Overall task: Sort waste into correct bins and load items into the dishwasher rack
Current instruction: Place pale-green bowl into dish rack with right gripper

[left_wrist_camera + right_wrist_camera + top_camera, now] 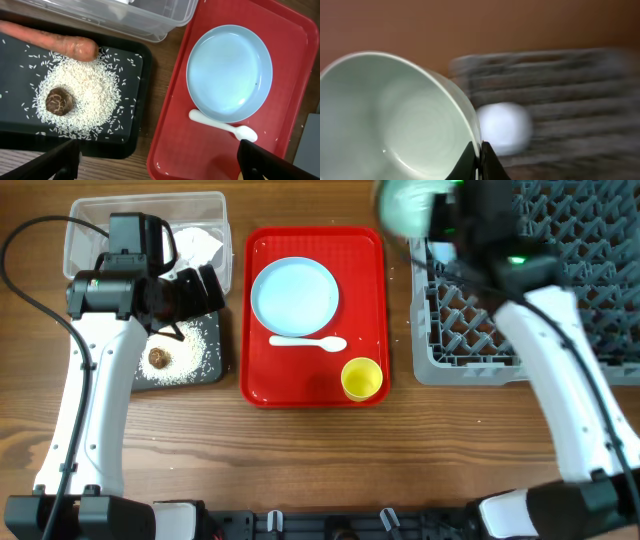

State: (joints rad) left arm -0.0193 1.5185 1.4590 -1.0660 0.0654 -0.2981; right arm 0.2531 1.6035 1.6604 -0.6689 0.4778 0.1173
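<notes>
A flat red tray lies in the middle of a brown wooden table. The tray is longer than it is wide. It has round corners and a low raised edge all around. The table top has light and dark lines running across the wood.

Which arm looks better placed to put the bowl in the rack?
Right. The right end effector is shut on the bowl rim beside the rack; the left end effector hangs open over the black tray, beyond the red tray.
</notes>
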